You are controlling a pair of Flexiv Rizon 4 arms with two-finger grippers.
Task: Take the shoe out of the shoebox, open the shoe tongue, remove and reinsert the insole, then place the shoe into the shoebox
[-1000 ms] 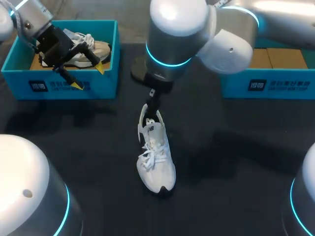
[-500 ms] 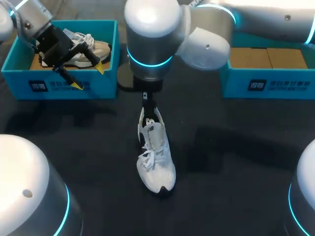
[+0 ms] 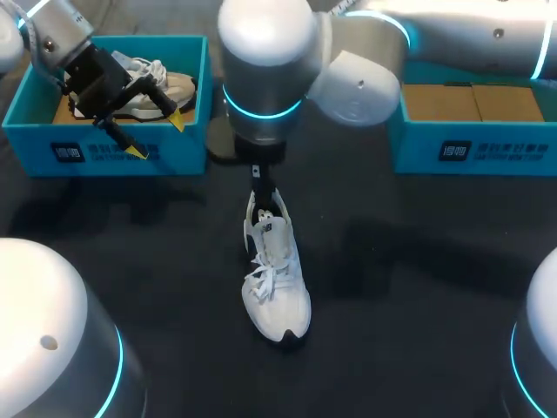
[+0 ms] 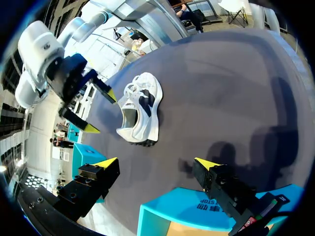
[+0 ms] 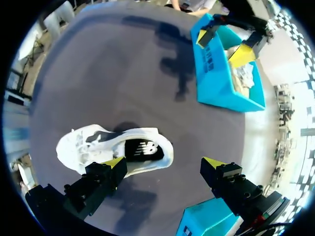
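At the upper left of the head view, the left claw (image 3: 157,137) hangs over an open teal cardboard shoebox (image 3: 187,148), its fingers spread wide with nothing between them. A beige-and-white laced shoe (image 3: 165,87) lies inside that box. In the centre, a white lace-up sneaker with dark trim (image 3: 277,279) stands on the dark surface (image 3: 418,305), toe toward the lower edge. The right claw (image 5: 164,163) hovers just over its heel, also wide and gripping nothing, one yellow tip beside the heel collar. At the upper right stands a second teal box lined with brown cardboard (image 3: 470,152).
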